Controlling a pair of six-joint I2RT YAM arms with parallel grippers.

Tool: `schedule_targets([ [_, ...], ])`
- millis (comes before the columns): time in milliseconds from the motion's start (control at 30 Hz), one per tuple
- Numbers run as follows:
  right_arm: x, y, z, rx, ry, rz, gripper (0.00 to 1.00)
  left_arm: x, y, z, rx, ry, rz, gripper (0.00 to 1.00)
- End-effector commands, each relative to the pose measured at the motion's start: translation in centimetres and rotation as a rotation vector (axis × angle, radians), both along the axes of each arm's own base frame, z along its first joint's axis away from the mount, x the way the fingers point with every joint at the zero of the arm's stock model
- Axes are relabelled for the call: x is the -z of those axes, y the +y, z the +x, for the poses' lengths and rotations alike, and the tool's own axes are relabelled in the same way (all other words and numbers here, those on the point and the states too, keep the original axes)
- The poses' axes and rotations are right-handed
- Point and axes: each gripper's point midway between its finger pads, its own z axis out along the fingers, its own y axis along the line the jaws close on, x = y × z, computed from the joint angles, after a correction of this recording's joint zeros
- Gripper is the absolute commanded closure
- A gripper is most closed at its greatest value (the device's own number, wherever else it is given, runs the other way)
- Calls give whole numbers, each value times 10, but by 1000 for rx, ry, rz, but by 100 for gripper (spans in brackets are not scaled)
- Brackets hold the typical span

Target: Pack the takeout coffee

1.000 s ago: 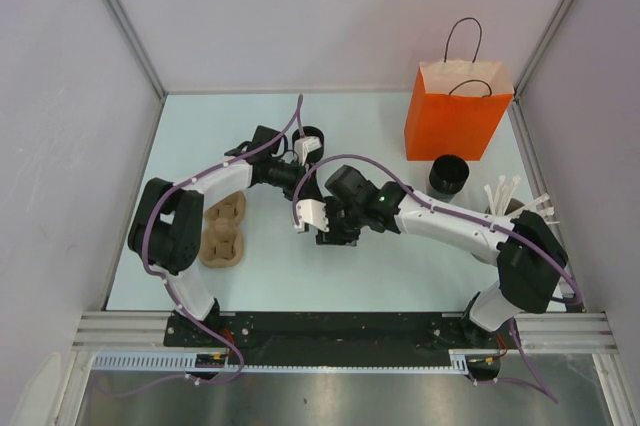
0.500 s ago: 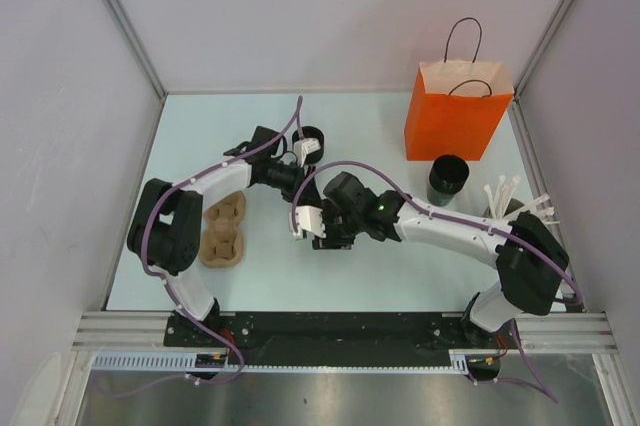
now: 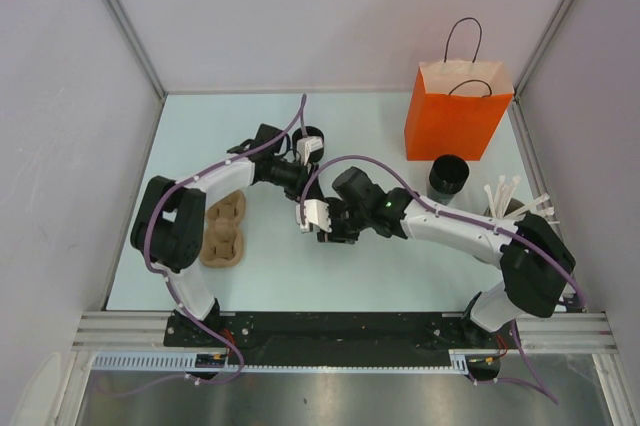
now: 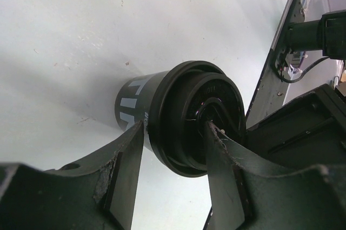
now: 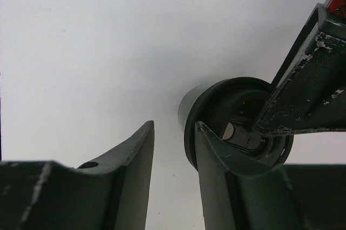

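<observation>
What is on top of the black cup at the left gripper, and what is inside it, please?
A round black lid caps the cup; the lid hides whatever is inside.

On the table (image 3: 370, 121), the left gripper (image 3: 305, 149) sits against a black cup (image 3: 313, 133) in the middle. The right gripper (image 3: 315, 216) is nearer, close to the left one, its black fingers pointing left. A brown tray (image 3: 222, 229) lies beside the left arm's elbow. An orange bag (image 3: 458, 116) stands far right, with a second cup (image 3: 448, 175) just in front of it. A tub of white sticks (image 3: 508, 198) is near that cup.
</observation>
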Motion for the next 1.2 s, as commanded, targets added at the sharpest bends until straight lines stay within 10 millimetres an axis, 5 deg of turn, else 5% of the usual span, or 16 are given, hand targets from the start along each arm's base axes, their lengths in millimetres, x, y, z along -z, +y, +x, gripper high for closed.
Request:
schedule_targets([
  [0, 60, -50, -20, 47, 134, -228, 60, 59, 25, 2, -24, -19, 236, 48],
  [833, 106, -89, -39, 42, 180, -375, 69, 65, 18, 2, -10, -10, 263, 49],
  [1167, 120, -102, -29, 72, 119, -433, 71, 73, 14, 3, -12, 26, 267, 57],
])
